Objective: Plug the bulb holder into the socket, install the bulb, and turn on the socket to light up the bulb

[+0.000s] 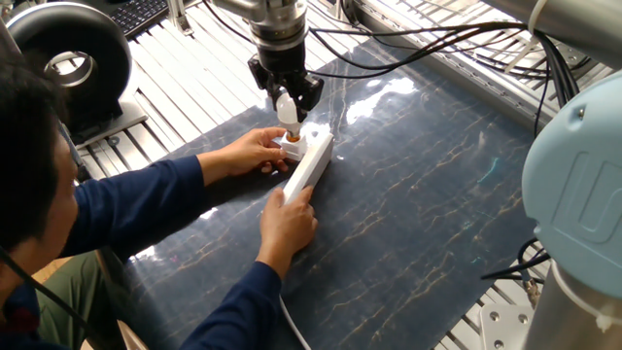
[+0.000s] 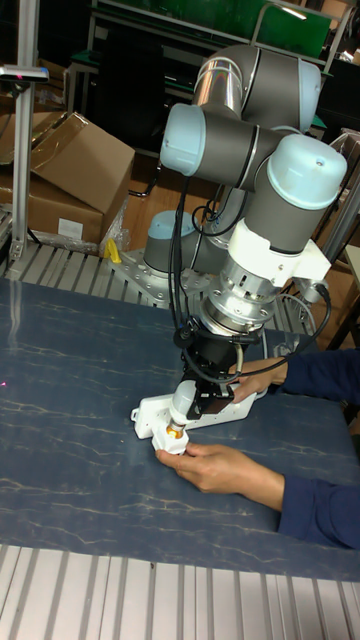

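The socket (image 1: pixel 309 163) (image 2: pixel 160 414), a long white power strip, lies on the dark mat. The bulb holder (image 1: pixel 291 145) (image 2: pixel 173 440) sits on the strip's far end, its orange-brass opening facing up. My gripper (image 1: pixel 286 109) (image 2: pixel 186 404) is shut on the bulb (image 1: pixel 286 113) (image 2: pixel 183 405) and holds it base-down right over the holder's opening, touching or just above it. A person's hand (image 1: pixel 253 151) (image 2: pixel 222 467) steadies the holder, and the other hand (image 1: pixel 289 222) presses on the strip.
A person in a blue sleeve (image 1: pixel 136 199) leans in from the left. A black round device (image 1: pixel 68 60) stands at the back left. The strip's white cord (image 1: pixel 294 326) runs off the front edge. Cables (image 1: pixel 408 39) hang behind the arm.
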